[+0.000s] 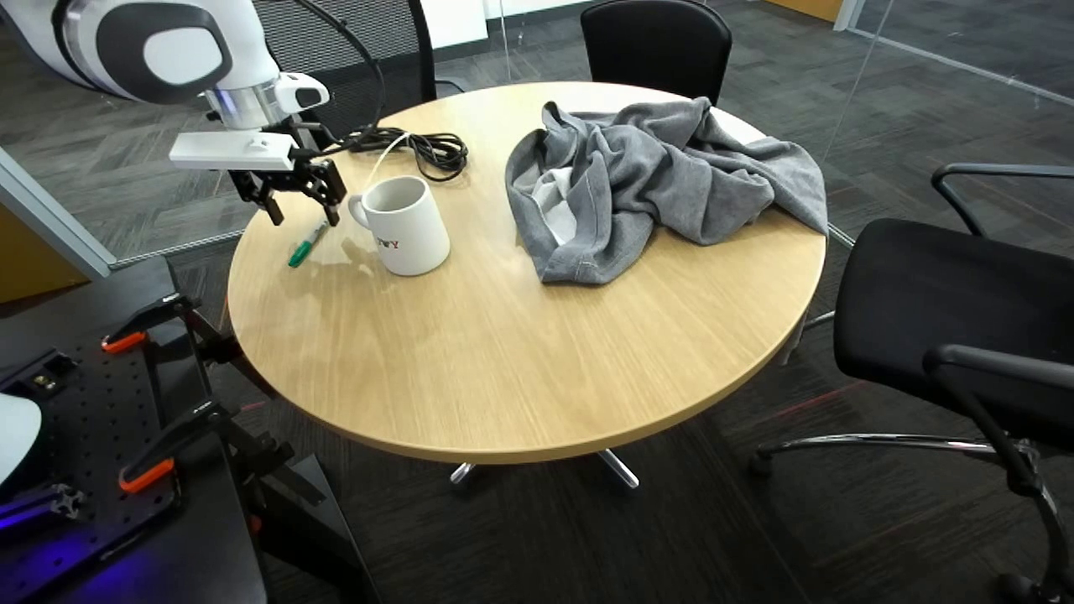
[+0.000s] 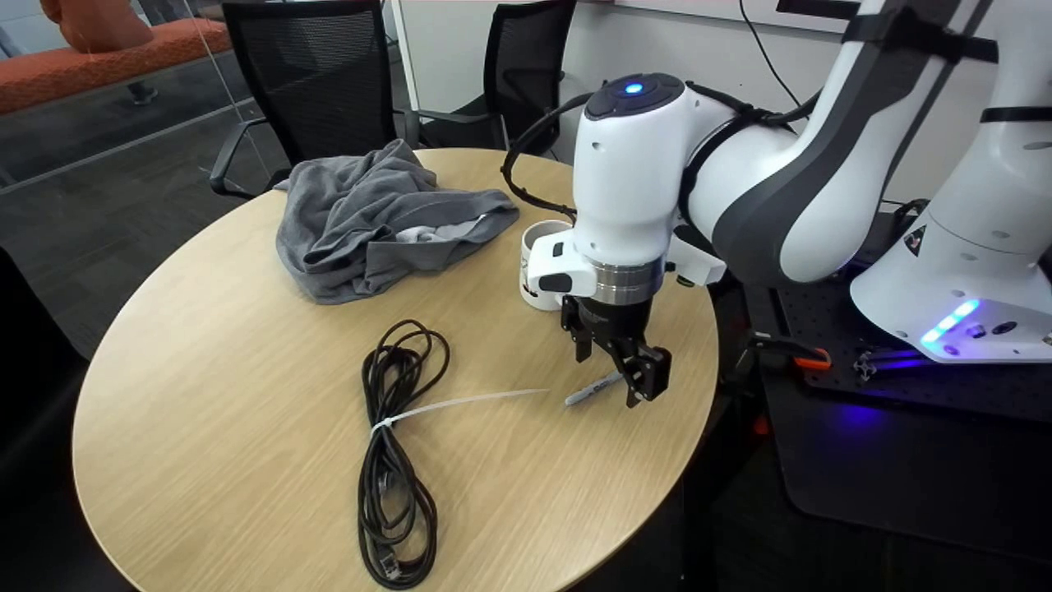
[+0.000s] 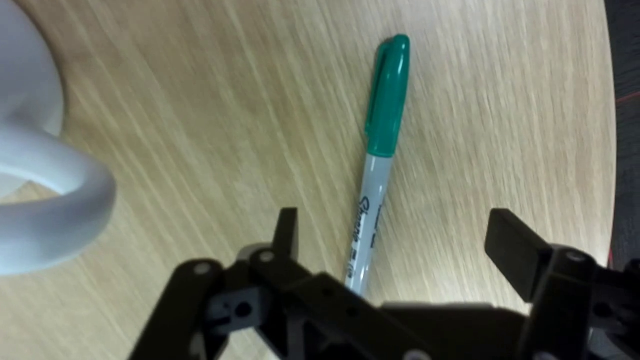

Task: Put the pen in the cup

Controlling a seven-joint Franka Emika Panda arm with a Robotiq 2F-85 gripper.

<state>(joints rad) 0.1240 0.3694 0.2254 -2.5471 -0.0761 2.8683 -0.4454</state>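
The pen, a marker with a green cap and grey barrel, lies on the table in both exterior views and in the wrist view. The cup is a white mug, upright beside the pen. It is partly hidden by the arm in an exterior view, and its handle side shows at the left of the wrist view. My gripper is open and empty above the pen. In the wrist view the pen's barrel lies between the spread fingers, its lower end hidden.
A grey cloth garment lies beyond the mug. A coiled black cable with a white tie lies near the pen and mug. The table's edge is close to the pen. Chairs stand around the table.
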